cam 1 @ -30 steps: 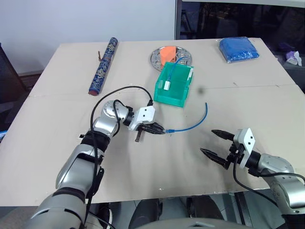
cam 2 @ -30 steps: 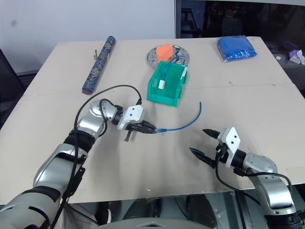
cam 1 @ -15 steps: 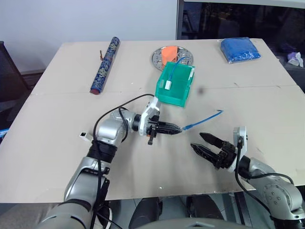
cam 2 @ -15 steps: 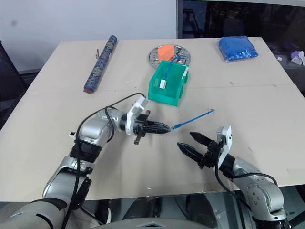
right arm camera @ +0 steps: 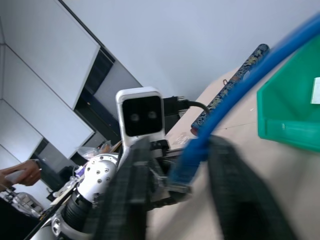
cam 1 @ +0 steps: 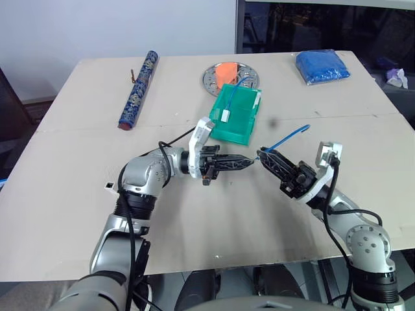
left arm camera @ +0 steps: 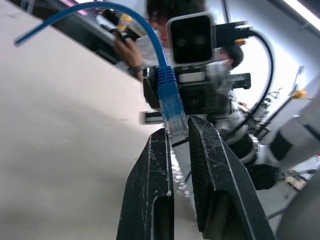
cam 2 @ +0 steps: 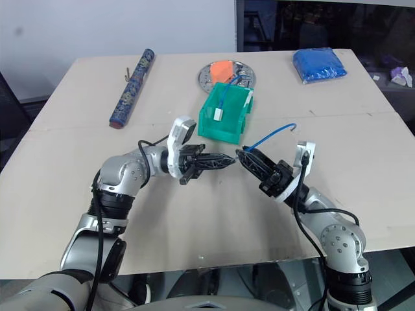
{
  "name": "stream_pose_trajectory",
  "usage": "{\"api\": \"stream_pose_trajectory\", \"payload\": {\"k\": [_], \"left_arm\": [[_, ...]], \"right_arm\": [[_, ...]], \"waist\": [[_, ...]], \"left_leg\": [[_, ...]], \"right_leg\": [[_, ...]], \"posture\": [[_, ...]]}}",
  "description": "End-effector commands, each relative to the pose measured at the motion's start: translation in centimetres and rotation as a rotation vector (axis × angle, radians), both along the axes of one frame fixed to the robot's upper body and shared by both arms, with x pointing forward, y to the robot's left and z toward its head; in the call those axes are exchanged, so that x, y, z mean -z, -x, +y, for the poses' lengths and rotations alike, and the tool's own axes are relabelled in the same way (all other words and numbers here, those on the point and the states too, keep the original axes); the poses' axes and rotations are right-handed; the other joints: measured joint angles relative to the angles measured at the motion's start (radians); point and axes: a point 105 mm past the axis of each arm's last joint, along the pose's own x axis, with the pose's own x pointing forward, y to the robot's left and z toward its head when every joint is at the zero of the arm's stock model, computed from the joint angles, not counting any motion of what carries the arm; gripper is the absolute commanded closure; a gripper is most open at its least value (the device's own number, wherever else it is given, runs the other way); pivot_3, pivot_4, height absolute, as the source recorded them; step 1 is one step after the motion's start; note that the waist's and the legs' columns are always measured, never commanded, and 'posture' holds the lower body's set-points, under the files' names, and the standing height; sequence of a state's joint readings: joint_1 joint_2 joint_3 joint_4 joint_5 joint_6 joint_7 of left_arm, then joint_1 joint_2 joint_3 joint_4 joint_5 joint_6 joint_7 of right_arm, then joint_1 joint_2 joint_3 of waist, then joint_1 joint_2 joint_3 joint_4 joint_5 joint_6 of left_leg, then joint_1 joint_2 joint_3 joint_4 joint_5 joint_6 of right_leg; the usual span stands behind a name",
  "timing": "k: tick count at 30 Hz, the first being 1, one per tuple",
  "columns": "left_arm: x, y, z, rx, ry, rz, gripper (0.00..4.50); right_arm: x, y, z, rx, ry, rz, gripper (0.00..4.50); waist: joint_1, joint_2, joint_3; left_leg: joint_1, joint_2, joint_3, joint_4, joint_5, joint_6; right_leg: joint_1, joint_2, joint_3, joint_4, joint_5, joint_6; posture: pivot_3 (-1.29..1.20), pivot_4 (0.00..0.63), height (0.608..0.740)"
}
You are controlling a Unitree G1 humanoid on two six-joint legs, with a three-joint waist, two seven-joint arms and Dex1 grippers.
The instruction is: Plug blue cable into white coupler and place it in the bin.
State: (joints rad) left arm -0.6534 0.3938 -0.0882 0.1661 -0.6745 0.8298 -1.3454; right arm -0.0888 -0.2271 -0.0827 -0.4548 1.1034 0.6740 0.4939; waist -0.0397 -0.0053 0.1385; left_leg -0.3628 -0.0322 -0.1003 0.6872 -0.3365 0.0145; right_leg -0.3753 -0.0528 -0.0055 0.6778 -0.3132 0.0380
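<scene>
The blue cable (cam 1: 285, 137) hangs in the air over the middle of the table, its free end curving up to the right. My left gripper (cam 1: 250, 162) points right and is shut on the cable's clear plug (left arm camera: 175, 117). Tip to tip with it, my right gripper (cam 1: 262, 155) is closing on the cable's blue boot (right arm camera: 187, 160) just behind the plug. The teal bin (cam 1: 249, 126) stands just beyond the two grippers. Inside it lies a white coupler (cam 1: 225, 116) with a second blue cable on it.
A dark blue patterned tube (cam 1: 138, 89) lies at the back left. A round metal plate (cam 1: 213, 76) holding something orange sits behind the bin. A blue cloth bundle (cam 1: 322, 67) rests at the back right. A person's hand (right arm camera: 25, 172) shows off the table.
My right gripper has risen off the table, swung left to the cable and is closing on it. My left gripper has lifted and rolled with the plug, and the cable has left the table.
</scene>
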Motion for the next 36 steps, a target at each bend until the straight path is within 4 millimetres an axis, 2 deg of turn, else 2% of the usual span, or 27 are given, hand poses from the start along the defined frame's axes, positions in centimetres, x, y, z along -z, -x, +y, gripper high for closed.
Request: {"api": "stream_pose_trajectory", "payload": {"k": [1, 6, 7, 8, 10, 11, 12, 14, 15, 16, 17, 20, 22, 26, 27, 31, 36], "left_arm": [[-0.8, 0.2, -0.4, -0.002, 0.021, -0.027, 4.50], [-0.6, -0.3, -0.5, -0.079, 0.006, -0.039, 4.50], [-0.9, 0.2, -0.3, -0.069, 0.008, -0.060, 4.50], [-1.0, 0.6, -0.1, -0.061, 0.009, -0.075, 3.56], [-2.0, 1.1, 0.1, -0.139, -0.014, -0.179, 2.77], [-2.9, 1.2, 0.4, -0.211, -0.013, -0.240, 2.07], [-3.7, 1.4, 0.7, -0.277, -0.008, -0.289, 1.61], [-5.3, 2.1, 1.7, -0.433, 0.017, -0.417, 0.60], [-6.2, 1.9, 2.6, -0.579, 0.023, -0.523, 0.34], [-6.7, 1.7, 3.7, -0.724, 0.015, -0.590, 0.34], [-6.4, 1.9, 5.2, -0.867, -0.020, -0.627, 0.34], [-4.0, 3.8, 8.7, -1.135, -0.188, -0.697, 0.34], [-2.6, 4.9, 10.9, -1.276, -0.278, -0.696, 0.34], [0.7, 7.4, 18.5, -1.634, -0.518, -0.619, 0.34], [1.3, 7.9, 19.6, -1.692, -0.546, -0.593, 0.34], [4.4, 9.3, 22.4, -1.793, -0.606, -0.460, 0.34], [7.1, 8.8, 24.3, -1.734, -0.629, -0.386, 0.34]], "right_arm": [[-1.0, 0.7, 0.9, -0.054, -0.011, -0.042, 4.45], [-1.3, -0.1, 0.8, -0.021, -0.030, -0.037, 4.45], [-1.3, -0.2, 0.7, -0.018, -0.030, -0.036, 4.45], [-1.3, -0.3, 0.7, -0.018, -0.030, -0.035, 4.50], [-1.1, -0.7, 0.3, -0.007, -0.022, -0.034, 4.50], [-1.0, -0.9, -0.1, 0.004, -0.015, -0.034, 4.50], [-0.9, -1.1, -0.5, 0.017, -0.008, -0.033, 4.50], [-0.6, -1.7, -1.6, 0.059, 0.010, -0.033, 4.50], [-0.5, -2.1, -2.2, 0.086, 0.019, -0.036, 4.50], [-0.4, -2.5, -2.7, 0.109, 0.028, -0.037, 4.50], [-0.1, -2.8, -3.2, 0.127, 0.040, -0.037, 4.50], [0.2, -3.3, -4.2, 0.148, 0.072, -0.045, 4.50], [0.3, -3.5, -4.5, 0.152, 0.092, -0.050, 4.50], [1.2, -3.9, -4.5, 0.140, 0.133, -0.043, 4.50], [1.3, -3.9, -4.5, 0.138, 0.141, -0.042, 4.50], [1.5, -4.0, -4.4, 0.144, 0.153, -0.046, 4.50], [1.5, -4.0, -4.5, 0.162, 0.151, -0.046, 4.50]], "waist": [[-0.001, 0.000, 0.000], [-0.001, 0.000, 0.000], [-0.001, 0.000, 0.000], [-0.003, 0.000, 0.000], [-0.004, 0.000, 0.000], [-0.003, 0.000, 0.000], [-0.002, 0.000, 0.000], [-0.001, 0.000, 0.000], [0.001, 0.000, 0.000], [0.002, 0.000, 0.000], [0.003, 0.000, 0.000], [0.001, 0.001, 0.000], [0.000, 0.001, 0.000], [0.018, 0.001, 0.000], [0.023, 0.001, 0.000], [0.045, 0.000, -0.001], [0.052, 0.000, -0.001]], "left_leg": [[0.000, 0.000, 0.000, 0.000, 0.000, 0.000], [0.000, 0.000, 0.000, 0.000, 0.000, 0.000], [0.000, 0.000, 0.000, 0.000, 0.000, 0.000], [0.000, 0.000, 0.000, 0.000, 0.000, 0.000], [0.001, 0.000, -0.001, 0.000, 0.000, 0.000], [0.001, 0.000, -0.001, -0.001, 0.000, 0.000], [0.000, 0.000, -0.001, 0.000, 0.000, 0.000], [0.000, 0.000, -0.001, 0.000, 0.000, 0.000], [0.000, 0.000, -0.001, -0.001, 0.000, 0.000], [0.001, 0.000, -0.001, -0.001, 0.000, 0.000], [0.001, 0.000, -0.001, -0.001, 0.000, 0.000], [0.004, -0.001, -0.001, -0.003, 0.000, 0.000], [0.003, -0.001, -0.001, -0.004, 0.000, 0.000], [0.004, -0.001, -0.001, -0.005, 0.000, 0.000], [0.004, -0.001, -0.001, -0.005, 0.000, 0.000], [0.003, -0.002, -0.001, -0.004, 0.000, 0.000], [0.003, -0.002, -0.002, -0.005, 0.000, 0.000]], "right_leg": [[0.000, 0.000, 0.000, 0.000, 0.000, 0.000], [0.000, 0.000, 0.000, 0.000, 0.000, 0.000], [0.000, 0.000, 0.001, 0.000, 0.000, 0.000], [0.000, 0.000, 0.001, 0.000, 0.000, 0.000], [0.000, 0.001, 0.002, 0.000, 0.000, 0.000], [-0.001, 0.001, 0.003, 0.000, 0.000, 0.000], [-0.001, 0.000, 0.003, 0.000, 0.000, 0.000], [-0.001, 0.000, 0.004, 0.000, 0.000, 0.000], [-0.001, 0.000, 0.004, -0.001, 0.000, 0.000], [-0.001, 0.000, 0.004, -0.001, 0.000, 0.000], [-0.001, 0.000, 0.004, -0.001, 0.000, 0.000], [0.000, 0.002, 0.011, -0.001, 0.000, 0.000], [-0.002, 0.002, 0.012, -0.001, 0.000, 0.000], [-0.003, 0.002, 0.013, -0.001, 0.000, 0.000], [-0.002, 0.002, 0.014, -0.001, 0.000, 0.000], [-0.002, 0.001, 0.014, -0.002, 0.001, 0.001], [-0.002, 0.001, 0.013, -0.002, 0.001, 0.002]], "posture": [[0.00, 0.150, 0.740], [0.00, 0.150, 0.740], [0.00, 0.150, 0.740], [0.00, 0.150, 0.740], [0.00, 0.150, 0.740], [0.00, 0.150, 0.740], [0.00, 0.150, 0.740], [0.00, 0.150, 0.740], [0.00, 0.150, 0.740], [0.00, 0.150, 0.740], [0.00, 0.150, 0.740], [0.00, 0.150, 0.740], [0.00, 0.150, 0.740], [0.00, 0.150, 0.740], [0.00, 0.150, 0.740], [0.00, 0.150, 0.740], [0.00, 0.150, 0.740]]}}
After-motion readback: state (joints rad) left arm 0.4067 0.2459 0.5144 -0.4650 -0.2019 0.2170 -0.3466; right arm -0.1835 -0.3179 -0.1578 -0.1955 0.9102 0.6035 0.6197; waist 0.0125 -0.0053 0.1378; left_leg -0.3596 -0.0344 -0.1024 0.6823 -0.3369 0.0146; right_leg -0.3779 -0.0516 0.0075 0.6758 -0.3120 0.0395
